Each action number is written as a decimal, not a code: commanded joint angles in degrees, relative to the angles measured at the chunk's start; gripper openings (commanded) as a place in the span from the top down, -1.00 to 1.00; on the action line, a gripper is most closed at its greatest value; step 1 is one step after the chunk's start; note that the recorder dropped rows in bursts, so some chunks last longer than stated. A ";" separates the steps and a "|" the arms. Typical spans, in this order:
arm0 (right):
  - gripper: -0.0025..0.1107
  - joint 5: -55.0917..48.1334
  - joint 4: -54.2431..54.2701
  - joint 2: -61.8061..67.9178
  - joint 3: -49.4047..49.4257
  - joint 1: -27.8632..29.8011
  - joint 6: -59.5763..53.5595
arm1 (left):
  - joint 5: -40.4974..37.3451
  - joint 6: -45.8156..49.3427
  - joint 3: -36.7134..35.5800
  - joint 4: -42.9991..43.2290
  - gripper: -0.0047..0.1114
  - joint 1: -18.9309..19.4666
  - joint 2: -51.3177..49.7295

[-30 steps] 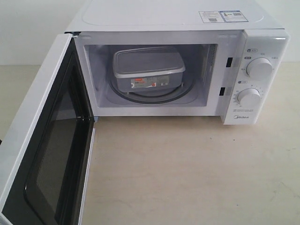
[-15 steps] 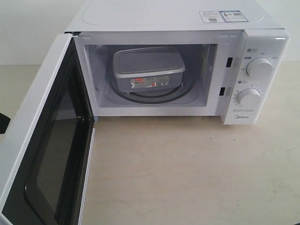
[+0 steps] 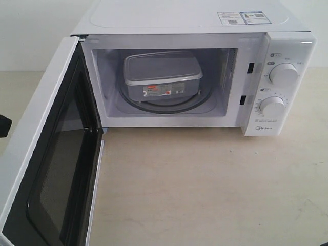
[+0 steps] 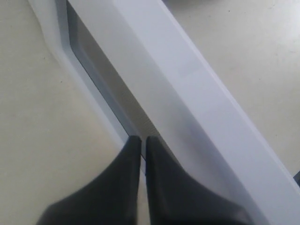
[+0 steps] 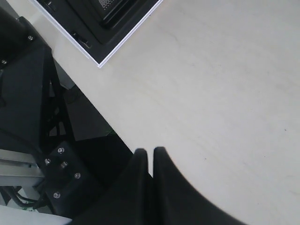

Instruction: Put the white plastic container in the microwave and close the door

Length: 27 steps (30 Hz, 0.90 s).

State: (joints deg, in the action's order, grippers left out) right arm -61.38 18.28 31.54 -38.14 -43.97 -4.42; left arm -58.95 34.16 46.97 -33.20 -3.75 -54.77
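The jaws of both arms are pressed nearly together, only a thin slit between the fingers, and neither holds anything. The left gripper (image 4: 143,140) sits just beside the outer face of the door (image 3: 61,169), close to a long white bar (image 4: 187,93) that I take for the handle, though whether it touches is not clear. The right gripper (image 5: 150,152) hangs over the table (image 3: 205,179) near its front edge, well apart from the microwave (image 3: 179,18). The white plastic container (image 3: 163,77) is already inside the cavity, upright on the glass turntable (image 3: 159,108), lid on, its red-and-white label facing the opening. Its walls look cloudy, so I cannot tell whether it holds anything. The cavity holds nothing else that I can see. The container appears seated well back from the opening, so it should not foul the door. What is left is the door, which stands wide open, swung out toward the left. It looks stiff and rigid, hinged on its left edge, and probably swings lightly until the latch resists at the end. The smooth plastic face may let closed fingertips slide, so a push is likely best placed on the outer face near the handle side, far from the hinge, with no grasp needed.
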 commanded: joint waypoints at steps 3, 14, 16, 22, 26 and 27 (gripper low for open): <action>0.96 0.44 0.96 -1.96 -0.36 2.65 -0.15 | 0.73 -0.33 0.39 -0.84 0.84 0.14 0.39; 0.96 21.39 -1.55 -27.43 -0.58 44.51 -6.83 | 0.73 -0.33 0.39 -0.84 0.84 0.14 0.39; 0.96 27.24 -2.32 -29.19 1.33 46.84 -12.17 | 0.73 -0.33 0.39 -0.84 0.84 0.14 0.39; 0.96 56.55 2.58 -30.24 21.37 46.84 -13.29 | 0.87 -0.33 0.39 -0.84 0.84 0.14 0.39; 0.96 65.14 2.58 -30.24 31.07 46.84 -12.26 | 0.87 -0.33 0.39 -0.84 0.84 0.14 0.39; 0.96 66.71 2.58 -30.24 32.94 46.84 -11.94 | 0.87 -0.33 0.39 -0.84 0.84 0.14 0.39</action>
State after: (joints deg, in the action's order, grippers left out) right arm -1.12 20.51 1.54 -9.97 2.69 -17.34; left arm -58.51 34.16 46.97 -33.25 -3.75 -54.77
